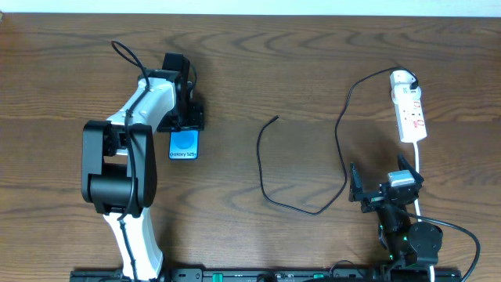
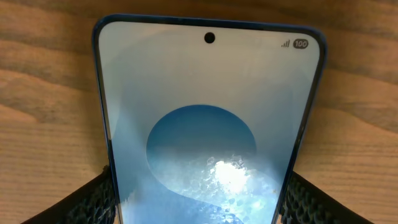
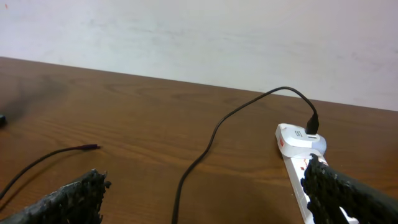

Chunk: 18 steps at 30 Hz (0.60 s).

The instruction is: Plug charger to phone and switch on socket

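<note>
The phone, blue screen up, lies at the table's left. My left gripper is shut on its upper part. In the left wrist view both fingers press the sides of the phone. The charger cable runs from the white socket at the far right, loops across the table and ends in a free plug tip, apart from the phone. My right gripper is open and empty, near the front edge, just short of the socket. The cable and tip lie ahead of it.
The socket's thick white cord runs toward the front edge beside my right gripper. A white wall stands behind the table's far edge.
</note>
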{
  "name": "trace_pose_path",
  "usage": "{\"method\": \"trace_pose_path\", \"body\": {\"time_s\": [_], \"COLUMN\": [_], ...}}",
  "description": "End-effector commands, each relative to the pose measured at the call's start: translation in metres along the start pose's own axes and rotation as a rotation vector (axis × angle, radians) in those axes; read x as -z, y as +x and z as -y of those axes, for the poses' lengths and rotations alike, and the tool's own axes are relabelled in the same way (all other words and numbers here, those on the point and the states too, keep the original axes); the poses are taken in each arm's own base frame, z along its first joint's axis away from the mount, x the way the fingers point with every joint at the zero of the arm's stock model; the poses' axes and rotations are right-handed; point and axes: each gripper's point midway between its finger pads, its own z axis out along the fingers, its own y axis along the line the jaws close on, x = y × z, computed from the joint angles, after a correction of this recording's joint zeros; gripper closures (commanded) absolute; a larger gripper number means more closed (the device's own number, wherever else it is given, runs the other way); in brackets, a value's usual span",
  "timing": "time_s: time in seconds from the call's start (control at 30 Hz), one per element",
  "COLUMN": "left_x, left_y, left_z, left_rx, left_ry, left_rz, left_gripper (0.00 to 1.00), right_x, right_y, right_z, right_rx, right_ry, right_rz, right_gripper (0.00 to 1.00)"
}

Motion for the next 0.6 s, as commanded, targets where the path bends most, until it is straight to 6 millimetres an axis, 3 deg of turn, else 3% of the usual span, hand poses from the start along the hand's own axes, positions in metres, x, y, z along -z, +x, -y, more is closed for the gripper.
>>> {"method": "trace_pose_path", "body": {"time_s": [0.0,0.57], "left_x": [0.001,0.046], "left_y": [0.007,0.004], "left_z": [-0.002,0.001], "left_rx": [-0.006,0.054], "left_ry": [-0.012,0.015], "left_rz": [-0.031,0.038], "left_gripper": [0.34,0.35], "right_x": [0.0,0.0], "right_y": [0.001,0.001], "right_z": [-0.001,-0.001], "right_rx": [-0.011,-0.011], "right_ry": [0.0,0.0], "right_rz": [0.0,0.0], "right_gripper": [0.01,0.01]}}
